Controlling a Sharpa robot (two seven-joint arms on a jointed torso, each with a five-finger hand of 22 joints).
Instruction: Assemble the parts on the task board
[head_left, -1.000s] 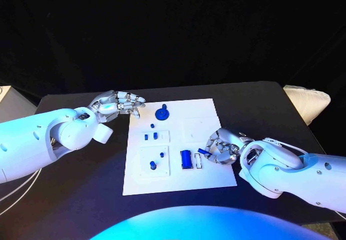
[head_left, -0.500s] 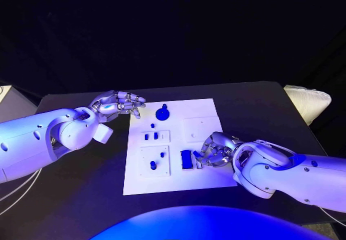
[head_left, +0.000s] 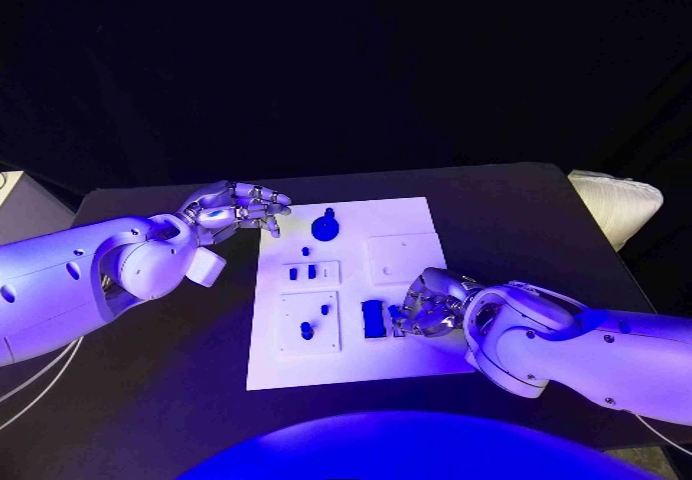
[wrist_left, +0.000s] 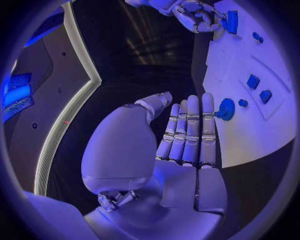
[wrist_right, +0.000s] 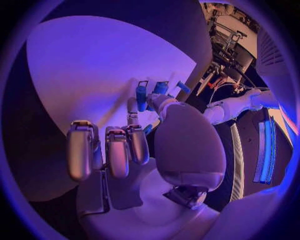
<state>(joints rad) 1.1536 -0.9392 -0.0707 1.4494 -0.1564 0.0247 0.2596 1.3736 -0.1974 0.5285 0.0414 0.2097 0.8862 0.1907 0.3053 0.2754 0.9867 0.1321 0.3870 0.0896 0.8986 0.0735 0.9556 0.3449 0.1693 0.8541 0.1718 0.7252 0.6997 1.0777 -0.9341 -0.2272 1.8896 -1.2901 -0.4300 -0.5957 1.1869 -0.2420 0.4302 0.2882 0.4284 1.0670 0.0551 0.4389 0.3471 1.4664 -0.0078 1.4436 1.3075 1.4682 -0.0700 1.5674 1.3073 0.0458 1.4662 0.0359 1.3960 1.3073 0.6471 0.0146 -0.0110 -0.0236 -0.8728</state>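
The white task board (head_left: 346, 360) lies mid-table, its recessed panels seating small blue parts (head_left: 303, 272) and a blue round knob (head_left: 325, 227) near its far edge. The right hand (head_left: 421, 305) curls over the board's right side, probably pinching a small blue part (head_left: 395, 311) beside the upright blue block (head_left: 374, 318) to seat it. The left hand (head_left: 231, 212) hovers off the far left corner, fingers together, empty, seemingly waiting.

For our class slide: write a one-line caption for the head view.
Right hand reaches down among blue parts on the white task board; left hand hovers beside its far corner.

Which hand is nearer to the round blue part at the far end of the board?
Left. The left hand hovers beside the round blue part; the right hand is at the board's near end.
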